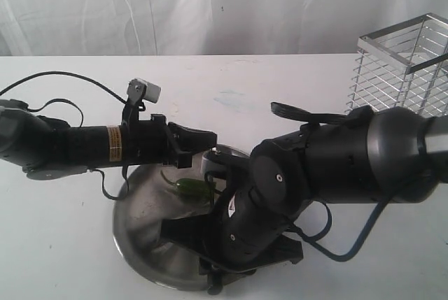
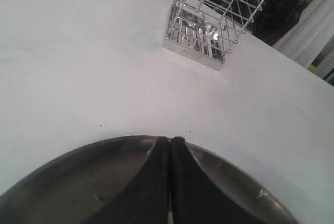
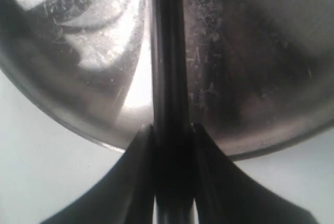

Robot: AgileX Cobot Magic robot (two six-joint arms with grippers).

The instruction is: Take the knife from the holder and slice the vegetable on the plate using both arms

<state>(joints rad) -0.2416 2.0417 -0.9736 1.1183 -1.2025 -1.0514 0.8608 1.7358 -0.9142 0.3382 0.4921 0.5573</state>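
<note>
Status: right jaws (image 3: 169, 130) are clamped on the knife (image 3: 167, 51). In the right wrist view it runs straight out from between the fingers and across the plate (image 3: 250, 78). It's all dark there, so I can't tell blade from handle.

The left jaws (image 2: 170, 141) are pressed together with nothing visible between them. They sit over the plate's far rim and point toward the holder (image 2: 201, 20), which stands well apart on the worktop (image 1: 63, 244).

Key relation: the vegetable (image 1: 190, 187) lies on the plate between the two jaws. Its long axis runs roughly left-right in the exterior view, thin stem toward the left arm (image 1: 84, 143). The left jaws are the nearer pair, just beyond it; the right arm (image 1: 336, 160) comes in from the near rim.

Neither wrist view shows the vegetable, and the right arm hides the knife tip in the exterior view, so the blade-to-vegetable offset is unknown.

My read: the knife axis sits roughly crosswise to the vegetable, which suits a slice. Next step would be left pinning the stem end while right lowers. Risk: the vegetable rolls on the dished metal.
</note>
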